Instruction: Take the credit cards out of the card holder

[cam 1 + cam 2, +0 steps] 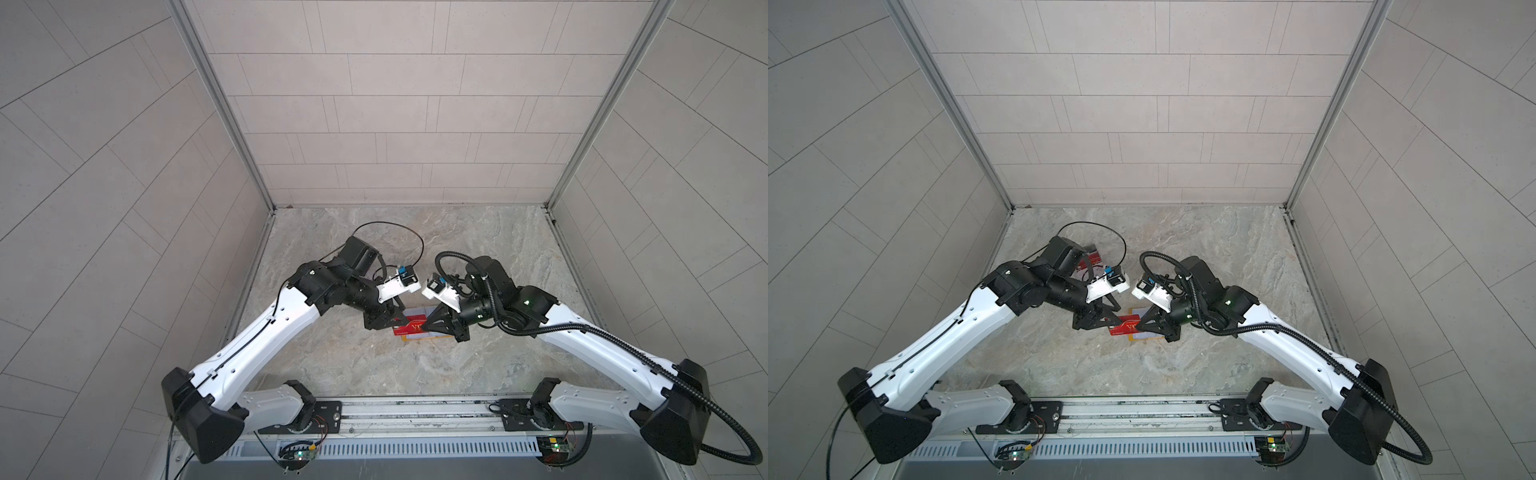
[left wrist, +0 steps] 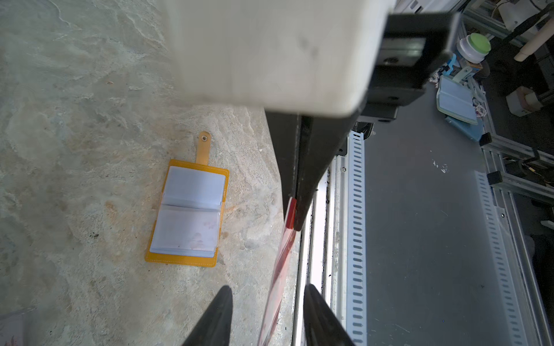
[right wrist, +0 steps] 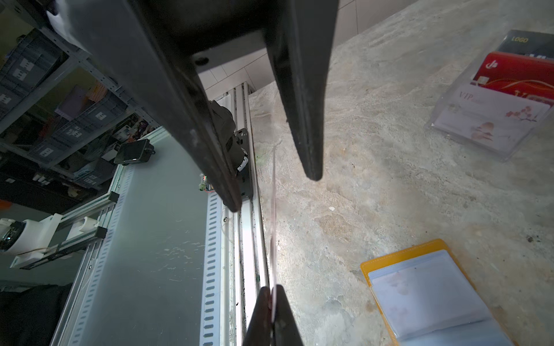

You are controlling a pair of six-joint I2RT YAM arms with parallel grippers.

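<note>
Overhead, in both top views, the two grippers are facing each other nose to nose just above the holder (image 1: 415,311), which is lying open near the middle of the table (image 1: 332,365), a little toward 6 o'clock. The right gripper (image 1: 426,326), pointing in from 3 o'clock, is pinching a red card (image 1: 409,329) by one end. The left gripper (image 1: 402,318), pointing in from 9 o'clock, is straddling the other end. In a top view a clear box (image 1: 1090,259) is showing behind the left arm, at about 10 o'clock from the holder. Next, in the left wrist view, the left fingers (image 2: 220,314) are standing apart with the card (image 2: 281,263) running edge-on between them, and no contact is showing. The holder (image 2: 189,209) is lying flat, sleeves up. Lastly, in the right wrist view, the right fingers (image 3: 260,314) are clamping the thin card (image 3: 273,209), with the holder (image 3: 419,293) and box (image 3: 494,119) sitting on the table.
</note>
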